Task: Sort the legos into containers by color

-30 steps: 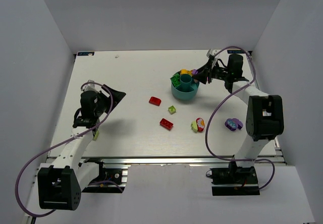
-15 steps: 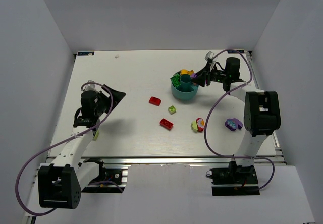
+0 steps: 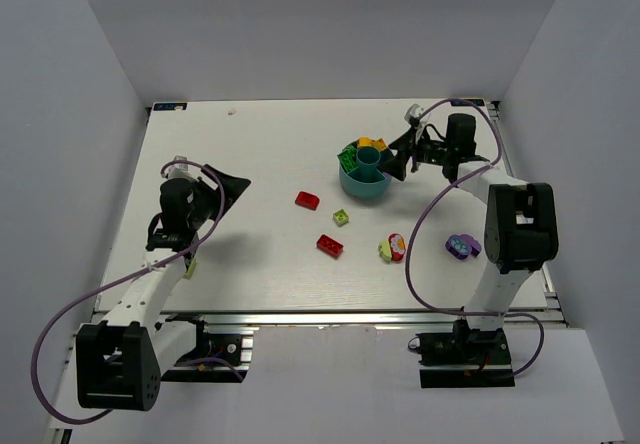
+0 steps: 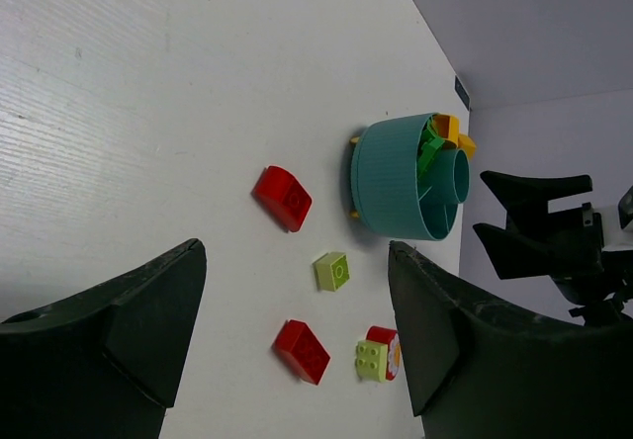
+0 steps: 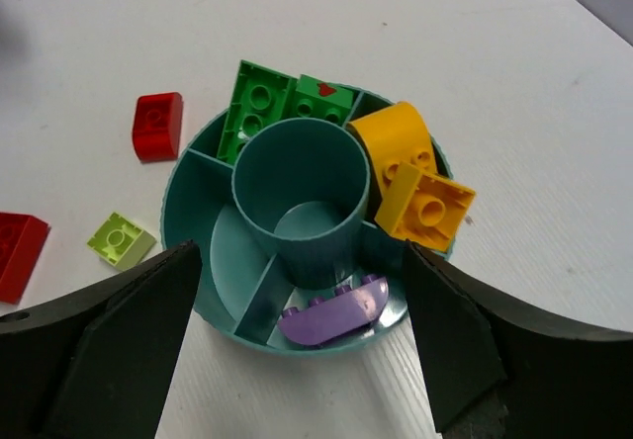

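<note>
The teal bowl (image 3: 362, 188) stands at the back right of the table. In the right wrist view its wedges (image 5: 232, 251) hold green legos (image 5: 262, 103), yellow legos (image 5: 415, 187) and a purple lego (image 5: 331, 310) lying free. My right gripper (image 5: 299, 256) hangs open just above that purple piece, at the bowl's right side (image 3: 398, 156). Loose on the table are two red legos (image 3: 307, 200) (image 3: 330, 246), a lime one (image 3: 341, 217), a lime and red pair (image 3: 392, 248) and a purple one (image 3: 462, 246). My left gripper (image 4: 297, 256) is open and empty at the far left (image 3: 222, 190).
A small lime piece (image 3: 190, 264) lies beside the left arm. The right arm's purple cable (image 3: 425, 224) loops over the table near the lime and red pair. The enclosure's walls rise close behind the bowl and along both sides.
My right gripper has opened and the purple lego it held now lies in the bowl's wedge. The left arm has not moved.
</note>
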{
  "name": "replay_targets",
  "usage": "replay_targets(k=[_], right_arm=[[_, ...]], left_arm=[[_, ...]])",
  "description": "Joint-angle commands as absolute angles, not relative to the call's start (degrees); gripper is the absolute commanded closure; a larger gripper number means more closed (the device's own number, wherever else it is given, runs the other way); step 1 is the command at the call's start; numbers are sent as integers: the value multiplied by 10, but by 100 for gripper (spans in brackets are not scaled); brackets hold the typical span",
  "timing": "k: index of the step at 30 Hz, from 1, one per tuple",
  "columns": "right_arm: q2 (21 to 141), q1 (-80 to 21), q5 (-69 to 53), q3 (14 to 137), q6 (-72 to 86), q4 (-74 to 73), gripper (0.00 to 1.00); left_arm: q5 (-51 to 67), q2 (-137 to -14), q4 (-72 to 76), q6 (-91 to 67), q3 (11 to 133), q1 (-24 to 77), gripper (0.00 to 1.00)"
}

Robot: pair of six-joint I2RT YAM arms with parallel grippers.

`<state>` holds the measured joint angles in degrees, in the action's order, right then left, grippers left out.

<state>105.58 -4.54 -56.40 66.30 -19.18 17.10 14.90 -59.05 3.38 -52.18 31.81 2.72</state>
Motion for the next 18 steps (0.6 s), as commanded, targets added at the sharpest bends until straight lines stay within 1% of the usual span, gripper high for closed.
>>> replay_targets(k=[1, 2, 4, 5, 6, 7, 8, 9, 10, 11, 12, 13, 14, 15, 16, 17, 18], right_arm=[[985, -44, -495, 689, -256, 113, 11], [973, -42, -477, 684, -267, 90, 11], [946, -34, -433, 694, -297, 30, 10], [941, -33, -419, 709, -343, -76, 11], [937, -28, -405, 726, -371, -137, 11], [934, -19, -395, 750, -392, -189, 11], [929, -14, -381, 756, -411, -262, 14], [915, -9, -350, 757, -417, -291, 22], [908, -6, -328, 754, -418, -313, 26], [897, -6, -282, 753, -417, -361, 36], [896, -6, -262, 756, -416, -389, 41], [896, -7, -243, 759, -412, -417, 46], [898, -6, -228, 766, -410, -447, 47], [902, -6, -203, 768, -420, -504, 45], [903, -6, -189, 768, -424, -526, 42], [906, -6, -178, 769, -431, -546, 37], [912, -7, -151, 768, -438, -563, 29]], left_arm=[[167, -593, 61, -525, 314, 24, 17], [169, -594, 64, -524, 314, 24, 19], [175, -597, 82, -526, 308, 24, 31], [184, -598, 90, -528, 304, 24, 38], [189, -603, 97, -529, 302, 23, 62], [194, -606, 105, -530, 300, 24, 73], [204, -608, 110, -529, 299, 24, 82], [207, -613, 112, -529, 297, 24, 88], [212, -615, 118, -527, 295, 24, 93], [216, -618, 119, -523, 294, 24, 94], [217, -618, 119, -519, 295, 24, 94], [219, -622, 114, -515, 296, 24, 92], [221, -626, 111, -505, 304, 24, 88], [222, -634, 102, -501, 308, 24, 83], [223, -638, 98, -497, 313, 24, 75], [223, -642, 95, -490, 317, 24, 61], [226, -646, 94, -488, 323, 24, 55]])
